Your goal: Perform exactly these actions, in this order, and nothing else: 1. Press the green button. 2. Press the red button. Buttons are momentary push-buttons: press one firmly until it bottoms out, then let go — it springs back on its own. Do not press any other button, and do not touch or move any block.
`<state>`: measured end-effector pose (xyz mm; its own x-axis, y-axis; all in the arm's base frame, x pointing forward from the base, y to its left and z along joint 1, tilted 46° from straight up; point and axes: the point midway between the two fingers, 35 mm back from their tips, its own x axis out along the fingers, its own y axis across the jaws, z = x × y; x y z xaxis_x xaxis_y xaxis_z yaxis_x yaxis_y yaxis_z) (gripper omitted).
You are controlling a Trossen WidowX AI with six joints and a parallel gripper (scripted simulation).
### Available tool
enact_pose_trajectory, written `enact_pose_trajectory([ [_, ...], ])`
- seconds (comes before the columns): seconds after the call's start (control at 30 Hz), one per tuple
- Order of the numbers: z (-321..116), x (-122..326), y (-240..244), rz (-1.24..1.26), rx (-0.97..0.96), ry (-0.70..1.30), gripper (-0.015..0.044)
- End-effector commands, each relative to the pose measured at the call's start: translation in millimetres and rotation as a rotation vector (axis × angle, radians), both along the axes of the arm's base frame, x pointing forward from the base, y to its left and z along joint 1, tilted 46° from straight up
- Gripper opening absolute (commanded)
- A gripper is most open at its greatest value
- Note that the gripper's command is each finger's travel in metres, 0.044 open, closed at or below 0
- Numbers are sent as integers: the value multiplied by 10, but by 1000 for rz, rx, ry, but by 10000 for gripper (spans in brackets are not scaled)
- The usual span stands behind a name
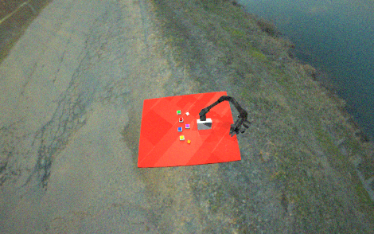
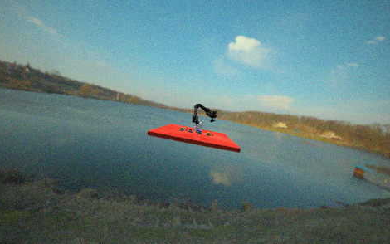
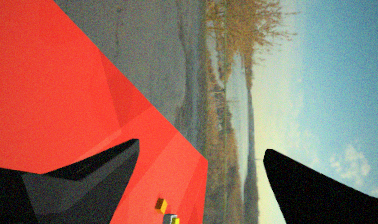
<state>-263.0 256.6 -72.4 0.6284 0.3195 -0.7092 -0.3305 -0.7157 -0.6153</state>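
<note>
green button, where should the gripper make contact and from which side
It is pressed, not gripped: contact the top face of the green button, coming straight down from above. It sits on the red board with a white block beside it and the red button just below, so a sideways approach risks touching them. The gripper is open and off past the board's opposite edge.

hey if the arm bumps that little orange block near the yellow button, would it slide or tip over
The orange block looks like a small squat cube lying flat on the red board, so it would probably slide rather than tip or roll. It seems light for its size, so even a graze could shift it. The hand is open and well away from it now.
</note>
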Motion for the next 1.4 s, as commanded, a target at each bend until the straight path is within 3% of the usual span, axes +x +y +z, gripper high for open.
enact_pose_trajectory([
  [0.0,9,18,20,-8,3,3,400],
  [0.37,480,1222,862,-403,116,66,400],
  [0.7,890,2562,1093,-738,168,60,400],
  [1.03,1281,3892,769,-1077,223,35,400],
  [1.37,1658,4993,-88,-1429,281,-12,400],
])
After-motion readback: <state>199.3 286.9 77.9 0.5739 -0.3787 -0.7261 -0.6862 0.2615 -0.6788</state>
